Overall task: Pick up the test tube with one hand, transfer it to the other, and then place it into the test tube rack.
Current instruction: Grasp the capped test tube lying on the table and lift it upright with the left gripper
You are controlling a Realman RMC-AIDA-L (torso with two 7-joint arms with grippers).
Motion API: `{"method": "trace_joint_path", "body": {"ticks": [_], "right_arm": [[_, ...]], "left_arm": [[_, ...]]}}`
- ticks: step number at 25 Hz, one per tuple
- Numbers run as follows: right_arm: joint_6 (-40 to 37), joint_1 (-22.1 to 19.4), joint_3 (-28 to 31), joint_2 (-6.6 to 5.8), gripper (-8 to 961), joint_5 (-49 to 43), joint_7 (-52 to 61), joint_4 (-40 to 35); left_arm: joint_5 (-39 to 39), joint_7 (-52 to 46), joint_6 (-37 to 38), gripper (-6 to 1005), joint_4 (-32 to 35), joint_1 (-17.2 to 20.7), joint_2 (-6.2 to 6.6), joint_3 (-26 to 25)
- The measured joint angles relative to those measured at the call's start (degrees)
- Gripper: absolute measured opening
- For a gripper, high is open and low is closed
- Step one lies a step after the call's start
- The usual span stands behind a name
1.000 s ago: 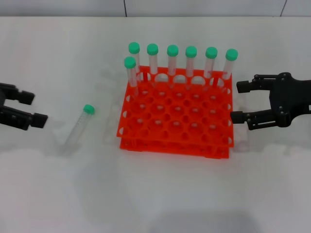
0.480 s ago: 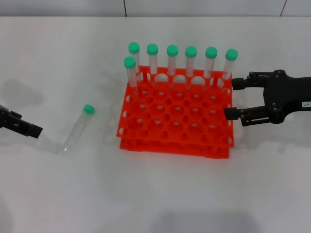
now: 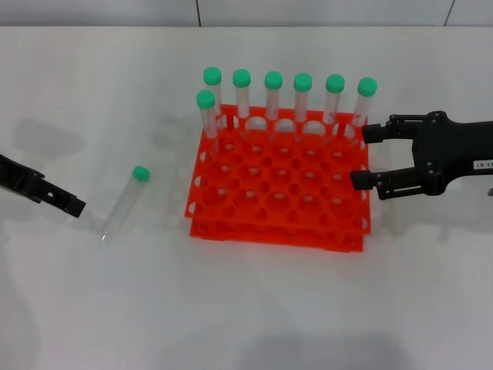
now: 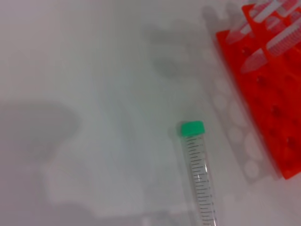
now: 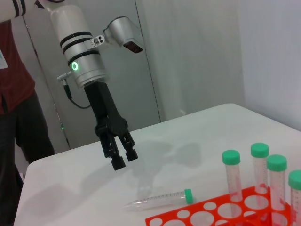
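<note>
The test tube (image 3: 122,203) lies on the white table, left of the rack, green cap (image 3: 139,173) pointing away from me. It also shows in the left wrist view (image 4: 200,176) and the right wrist view (image 5: 160,199). My left gripper (image 3: 73,205), black and unlabelled, hovers open just left of the tube's bottom end; the right wrist view (image 5: 124,159) shows it above the table, fingers pointing down. My right gripper (image 3: 362,157), with a white label, is open and empty at the right edge of the orange-red rack (image 3: 231,220).
Several green-capped tubes (image 3: 303,96) stand in the rack's back row, and one more (image 3: 206,116) at the left of the second row. The rack shows in the left wrist view (image 4: 273,94) and the right wrist view (image 5: 207,219). A person stands beyond the table (image 5: 14,122).
My left gripper has turned edge-on to the head view and moved right toward the tube's bottom end. My right gripper has barely moved at the rack's right edge. The tube has not moved.
</note>
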Motion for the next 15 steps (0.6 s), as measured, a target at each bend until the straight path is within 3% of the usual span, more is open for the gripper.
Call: {"method": "trace_joint_path", "body": {"ticks": [15], "right_arm": [[0.06, 0.21, -0.44, 0.09, 842, 0.00, 0.00, 0.00]], "left_arm": [[1.46, -6.41, -5.46, 850, -5.53, -2.27, -2.00, 5.90]]}}
